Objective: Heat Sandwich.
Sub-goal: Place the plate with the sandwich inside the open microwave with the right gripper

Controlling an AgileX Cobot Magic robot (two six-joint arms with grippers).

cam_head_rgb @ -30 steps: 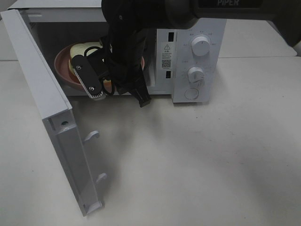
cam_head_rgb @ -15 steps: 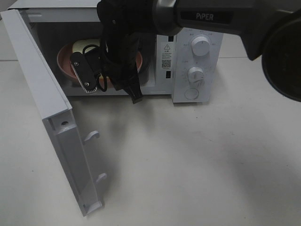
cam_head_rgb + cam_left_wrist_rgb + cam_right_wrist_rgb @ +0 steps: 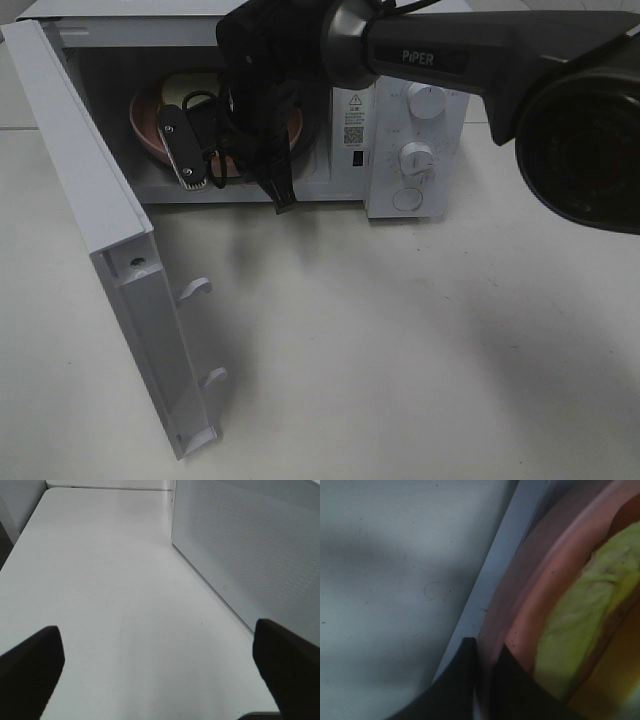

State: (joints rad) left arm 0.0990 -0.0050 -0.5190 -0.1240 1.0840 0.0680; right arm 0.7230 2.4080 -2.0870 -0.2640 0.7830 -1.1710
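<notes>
Black arm point(image 3: 480, 62) lettered "PIPER" in white, black gripper point(image 3: 485, 652).

The high camera hangs over the table point(image 3: 430, 360), tilted down at the microwave point(image 3: 412, 130) and its open door point(image 3: 100, 230), with the right arm point(image 3: 450, 60) looming close under the lens. The left wrist camera sits low, looking along the tabletop past the spread left gripper point(image 3: 159, 672) toward a perforated white panel point(image 3: 250, 555), possibly that door's outer face. The right wrist camera is pressed blurrily close to the pink plate point(image 3: 545, 580) and sandwich point(image 3: 575, 615), which the high view also catches.
</notes>
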